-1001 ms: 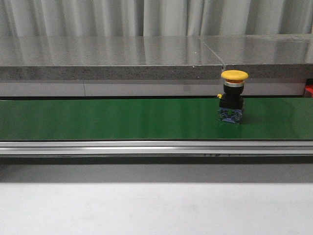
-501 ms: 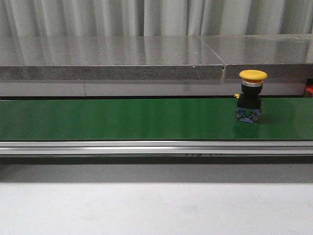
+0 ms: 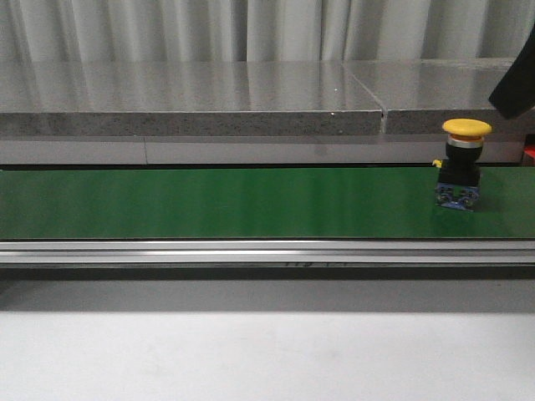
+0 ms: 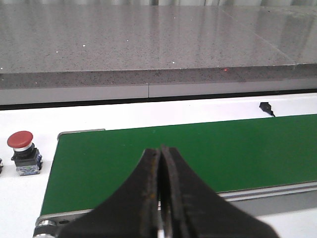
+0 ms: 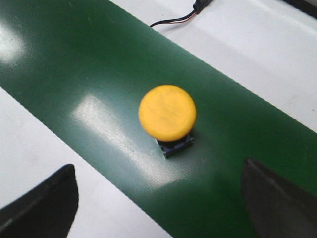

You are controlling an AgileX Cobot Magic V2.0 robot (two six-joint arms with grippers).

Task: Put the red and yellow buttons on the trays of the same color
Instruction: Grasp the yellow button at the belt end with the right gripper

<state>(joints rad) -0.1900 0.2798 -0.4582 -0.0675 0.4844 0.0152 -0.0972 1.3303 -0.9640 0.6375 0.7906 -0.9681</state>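
Note:
A yellow button (image 3: 466, 163) with a black body and blue base stands upright on the green belt (image 3: 209, 205), near its right end. In the right wrist view, the yellow button (image 5: 167, 113) lies below my right gripper (image 5: 158, 166), which hovers open over it with its fingers spread wide and nothing between them. A red button (image 4: 22, 152) stands on the white surface just beyond the belt's end. My left gripper (image 4: 161, 149) is shut and empty above the belt's near edge. No tray shows clearly in any view.
A grey stone ledge (image 3: 192, 109) runs behind the belt and a metal rail (image 3: 251, 251) along its front. A dark part of the right arm (image 3: 514, 88) shows at the top right. A red sliver (image 3: 529, 154) sits at the right edge. A black cable (image 5: 173, 19) lies beyond the belt.
The yellow button has travelled to the right along the belt. A dark part of the right arm has come into the front view's top right corner.

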